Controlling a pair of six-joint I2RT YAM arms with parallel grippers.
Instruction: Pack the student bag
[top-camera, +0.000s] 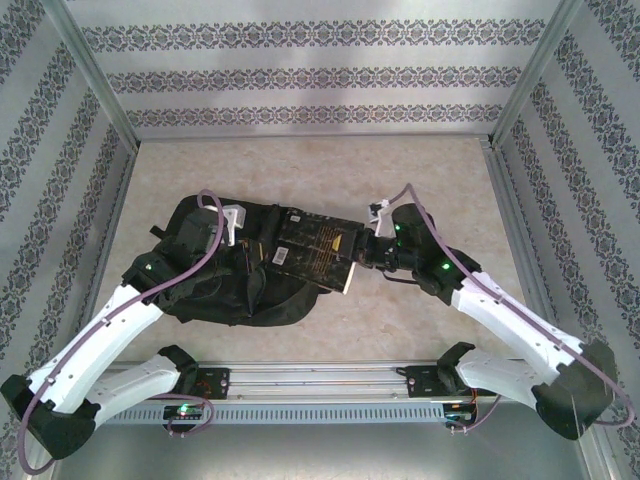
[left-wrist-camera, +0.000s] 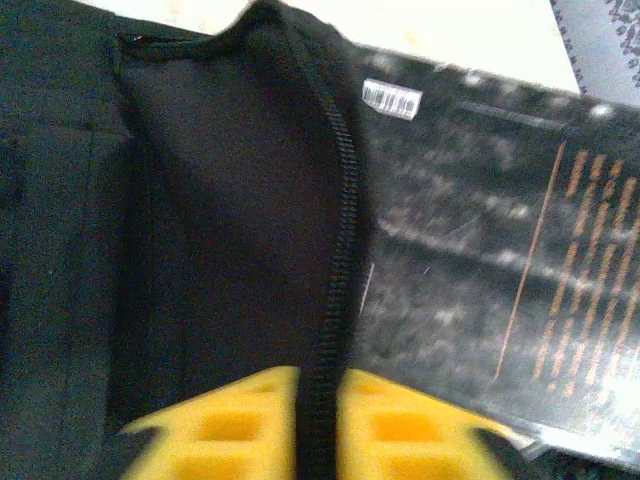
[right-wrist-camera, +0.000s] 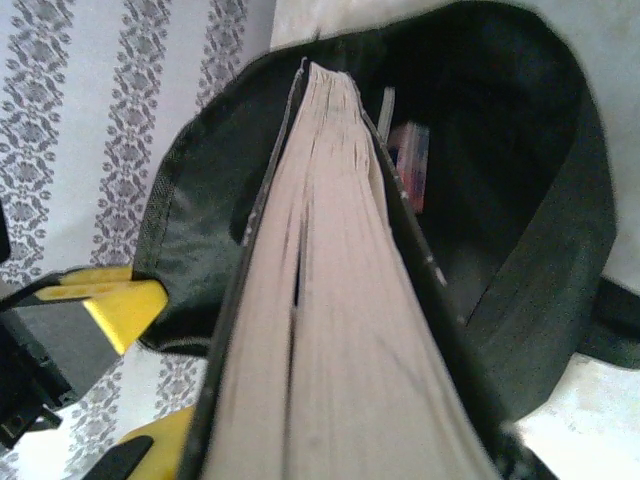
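Possibly the thick book (top-camera: 315, 250), pinched by the right gripper (top-camera: 362, 252), jams on the zipper rim (left-wrist-camera: 338, 250) of the student bag (top-camera: 270, 300) if the left gripper (left-wrist-camera: 320, 405), straddling it, grip unclear, lets go.

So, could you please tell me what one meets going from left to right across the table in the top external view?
large soft black fabric backpack → thick dark-covered book sticking out of it → right gripper, closed on the book's right end.
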